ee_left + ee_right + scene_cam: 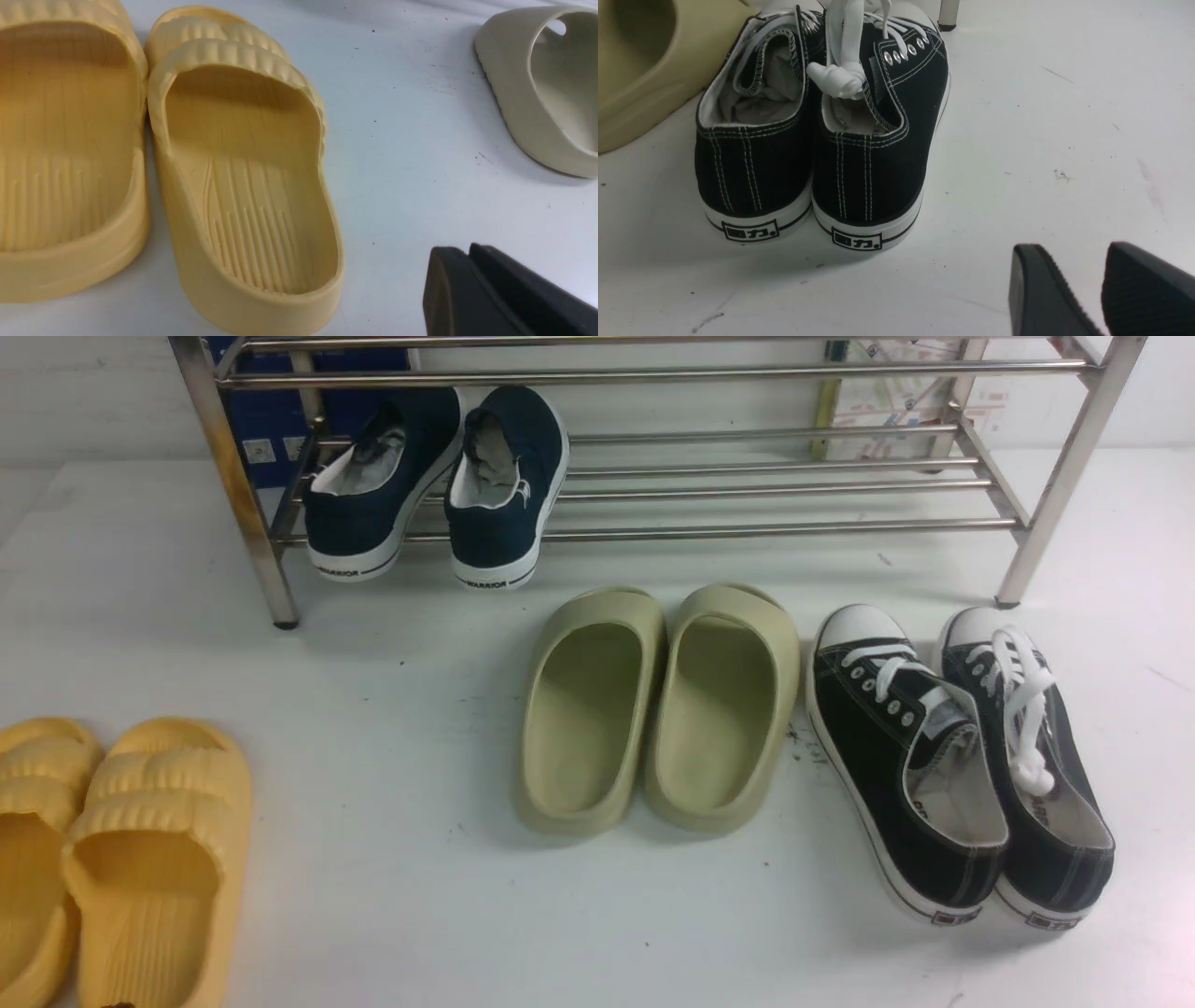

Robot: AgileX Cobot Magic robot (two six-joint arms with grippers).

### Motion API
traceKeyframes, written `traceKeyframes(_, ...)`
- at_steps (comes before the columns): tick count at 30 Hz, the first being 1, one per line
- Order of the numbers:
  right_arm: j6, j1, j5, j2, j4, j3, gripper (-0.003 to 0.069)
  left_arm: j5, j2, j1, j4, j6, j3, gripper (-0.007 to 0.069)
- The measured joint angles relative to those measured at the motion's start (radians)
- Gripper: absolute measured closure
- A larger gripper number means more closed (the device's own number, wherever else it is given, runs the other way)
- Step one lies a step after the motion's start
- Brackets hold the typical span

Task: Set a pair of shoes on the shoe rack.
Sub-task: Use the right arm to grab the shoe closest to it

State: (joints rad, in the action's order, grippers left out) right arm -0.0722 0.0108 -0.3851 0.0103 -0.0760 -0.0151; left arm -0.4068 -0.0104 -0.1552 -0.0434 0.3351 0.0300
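Sneakers [901, 784] unracked | Step: approach | Right gripper [1083, 275] open, seemingly empty; left gripper [448, 275] closed | Next: grasp, likely right-handed

Lettering legible on two pairs of shoes

The word "WARRIOR" is printed in dark capitals on the white heel edge of each of the two navy slip-ons [504, 485], which are borne by the lower shelf of the shoe rack [784, 529], near its left end. On the heels of the black sneakers [873, 177], set down near the worktop's [392, 915] right edge, a framed dark label is carried by each white sole; the character "力" followed by a dot can be read on both, while the character before it is too blurred to be made out.
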Motion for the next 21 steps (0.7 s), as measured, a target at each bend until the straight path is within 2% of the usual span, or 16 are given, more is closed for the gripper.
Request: traceKeyframes(21,0.000,0.000,0.000,0.000,0.000,0.000,0.0413,0.000,0.000,0.000,0.001,0.000,0.000,0.0552)
